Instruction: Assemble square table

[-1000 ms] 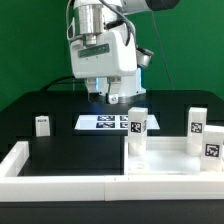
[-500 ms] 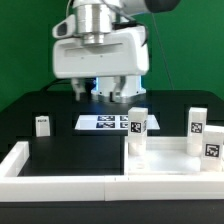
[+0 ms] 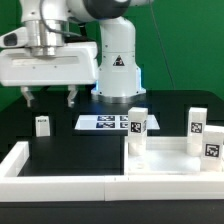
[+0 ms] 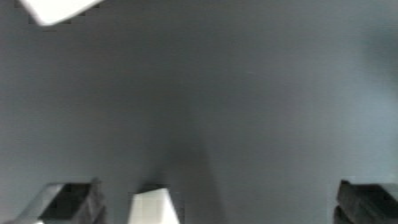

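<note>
1. table top (image 3: 165,160) sits at the exterior view's right, low in the frame, tucked against the white wall bar (image 3: 60,180) that runs along the near edge. my guess is it's shoved into that corner on purpose so it can't slide when a leg gets pushed or twisted into a socket.
2. two legs stand upright on the top: one (image 3: 137,128) near its left corner, another (image 3: 197,126) further toward the exterior view's right. a tagged face (image 3: 212,148) shows at the far right edge too, can't tell if that's a third leg or the tag on the top's rim. whether the two are screwed in or just resting, can't tell either.
3. one more leg (image 3: 42,125) stands alone on the black surface at the exterior view's left, well apart from the top. looks like the obvious next part to fetch.
4. gripper (image 3: 49,97) hangs above that loose leg, a bit higher than it, fingers spread wide with nothing between them. wide open makes sense if it means to drop down around the leg.
5. wrist view is mostly blurry grey surface with the dark fingers (image 4: 68,200) at the edge, and a white bit between them, probably the leg, too fuzzy to swear by.
6. marker board (image 3: 102,123) lies flat mid-table, between the loose leg and the top.
</note>
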You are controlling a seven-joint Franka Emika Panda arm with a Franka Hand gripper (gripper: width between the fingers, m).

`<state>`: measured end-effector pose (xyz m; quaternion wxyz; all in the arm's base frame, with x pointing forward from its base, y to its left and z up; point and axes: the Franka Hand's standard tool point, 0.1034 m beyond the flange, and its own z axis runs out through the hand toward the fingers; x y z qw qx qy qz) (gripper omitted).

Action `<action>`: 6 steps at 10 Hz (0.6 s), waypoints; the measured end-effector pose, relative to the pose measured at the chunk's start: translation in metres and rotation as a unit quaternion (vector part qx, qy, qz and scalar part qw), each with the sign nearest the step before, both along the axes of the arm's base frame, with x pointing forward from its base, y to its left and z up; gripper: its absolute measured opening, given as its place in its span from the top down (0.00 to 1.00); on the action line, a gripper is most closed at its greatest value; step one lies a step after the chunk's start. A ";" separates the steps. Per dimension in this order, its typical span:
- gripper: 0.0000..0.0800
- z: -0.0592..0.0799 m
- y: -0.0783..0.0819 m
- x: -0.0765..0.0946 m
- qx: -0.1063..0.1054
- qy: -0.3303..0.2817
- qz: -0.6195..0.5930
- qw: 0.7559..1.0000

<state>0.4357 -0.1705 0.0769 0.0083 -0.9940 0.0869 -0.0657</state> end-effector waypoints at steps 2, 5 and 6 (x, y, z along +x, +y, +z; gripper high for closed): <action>0.19 -0.009 0.003 -0.005 -0.017 0.008 0.076 0.997; 0.19 -0.010 0.003 -0.005 -0.017 0.023 0.108 0.994; 0.19 -0.012 0.002 -0.006 -0.017 0.027 0.111 0.993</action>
